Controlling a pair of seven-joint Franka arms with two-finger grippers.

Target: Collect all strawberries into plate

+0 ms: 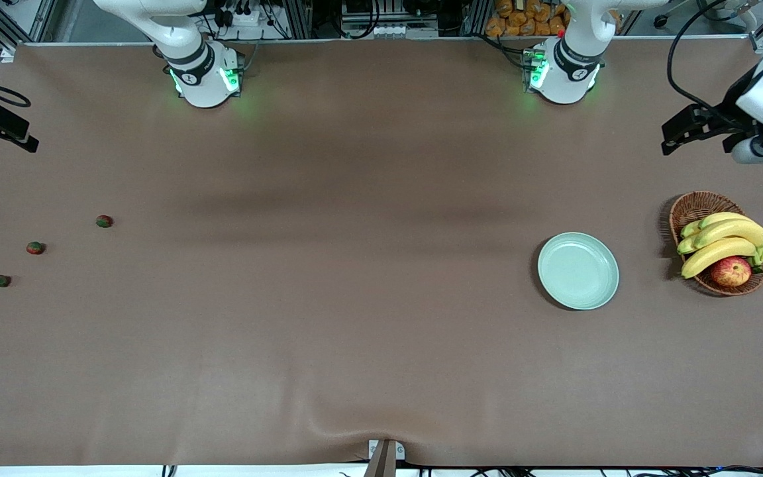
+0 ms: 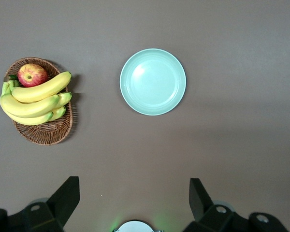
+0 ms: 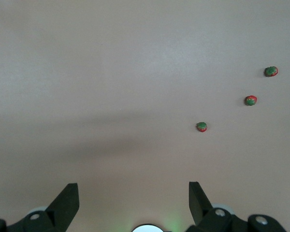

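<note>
Three tiny red, green-capped strawberries (image 1: 36, 248)

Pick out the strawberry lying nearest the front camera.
It is the strawberry at the end of the diagonal row of three, closest to the table edge at the right arm's end; the other two strawberries lie farther from the camera.

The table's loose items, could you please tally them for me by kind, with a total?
Tiny dark red strawberries with green caps: 3
Round pale mint-green plate: 1
Brown wicker basket: 1
Yellow bananas in the basket: 4
Red-yellow apple in the basket: 1
Total: 10
</note>
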